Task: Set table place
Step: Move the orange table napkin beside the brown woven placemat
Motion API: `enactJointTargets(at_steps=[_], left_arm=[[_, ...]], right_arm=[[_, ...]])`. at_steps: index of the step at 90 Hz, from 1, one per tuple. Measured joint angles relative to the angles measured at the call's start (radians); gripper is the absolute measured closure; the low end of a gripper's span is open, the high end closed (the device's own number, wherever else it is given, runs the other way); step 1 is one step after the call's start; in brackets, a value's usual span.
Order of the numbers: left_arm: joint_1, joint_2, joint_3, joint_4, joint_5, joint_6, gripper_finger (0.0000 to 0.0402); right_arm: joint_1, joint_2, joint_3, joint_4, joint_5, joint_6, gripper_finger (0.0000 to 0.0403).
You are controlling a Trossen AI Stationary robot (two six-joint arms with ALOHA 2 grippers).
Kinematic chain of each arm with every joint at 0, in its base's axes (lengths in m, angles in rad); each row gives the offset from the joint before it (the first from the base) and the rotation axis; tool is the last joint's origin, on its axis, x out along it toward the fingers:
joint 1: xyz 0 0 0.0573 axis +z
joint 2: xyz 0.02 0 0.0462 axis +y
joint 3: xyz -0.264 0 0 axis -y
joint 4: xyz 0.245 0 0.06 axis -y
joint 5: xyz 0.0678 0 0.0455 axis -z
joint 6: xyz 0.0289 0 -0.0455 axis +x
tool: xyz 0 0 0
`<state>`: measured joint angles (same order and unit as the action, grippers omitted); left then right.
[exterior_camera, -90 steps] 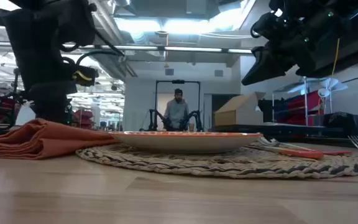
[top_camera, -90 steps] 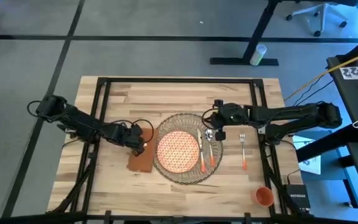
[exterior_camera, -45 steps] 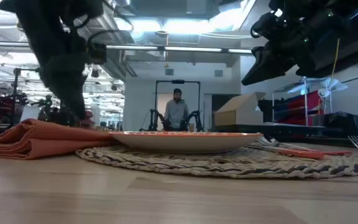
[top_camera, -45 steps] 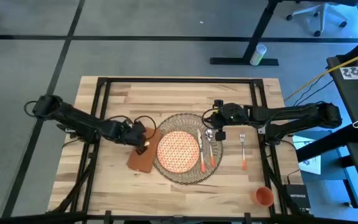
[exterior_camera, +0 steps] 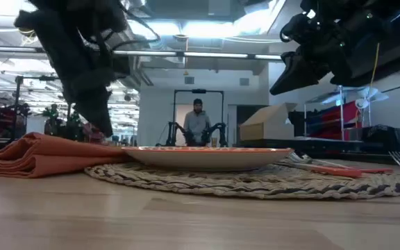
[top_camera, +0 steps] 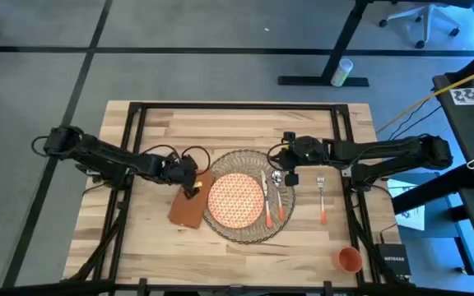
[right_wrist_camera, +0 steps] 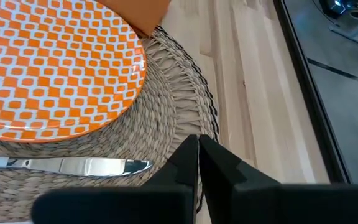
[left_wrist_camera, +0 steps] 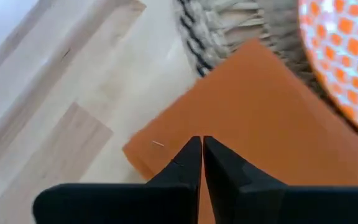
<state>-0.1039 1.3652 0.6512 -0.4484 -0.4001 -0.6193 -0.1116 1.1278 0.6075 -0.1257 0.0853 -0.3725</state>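
The rust-orange napkin (top_camera: 188,204) lies flat on the table (top_camera: 138,247), its far right corner against the woven placemat (top_camera: 245,230). The orange patterned plate (top_camera: 235,198) sits on the placemat, with the knife (top_camera: 270,201) and spoon (top_camera: 281,197) on the mat's right part. The fork (top_camera: 322,201) lies on the wood right of it, and the orange cup (top_camera: 349,259) stands at the near right. My left gripper (left_wrist_camera: 202,142) is shut, slanting down over the napkin's far end (left_wrist_camera: 241,112). My right gripper (right_wrist_camera: 197,140) is shut and raised above the placemat's far right rim (right_wrist_camera: 185,118). My left gripper brings its shut fingertips (exterior_camera: 107,132) slanting down from the table's left to the napkin's far end (top_camera: 200,185). Whether they touch the cloth I cannot tell. The napkin lies flat on the wood.
The table's black frame bars (top_camera: 134,131) run over the planks at left and right. Bare wood lies along the far edge and the near left. A person stands far off in the room beyond the table (exterior_camera: 197,125).
My left gripper has gone a little toward the table's far right, toward the placemat, and has tipped from upright to slanting over the napkin's far end. The napkin has stayed where it was.
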Motion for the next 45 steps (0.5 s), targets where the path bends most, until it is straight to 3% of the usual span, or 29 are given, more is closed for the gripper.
enactJointTargets(at_steps=[45], left_arm=[[-0.027,0.034,-0.085,-0.063,-0.022,-0.155,0.0402]], right_arm=[[0.000,0.000,0.000,-0.004,0.000,0.000,0.0403]])
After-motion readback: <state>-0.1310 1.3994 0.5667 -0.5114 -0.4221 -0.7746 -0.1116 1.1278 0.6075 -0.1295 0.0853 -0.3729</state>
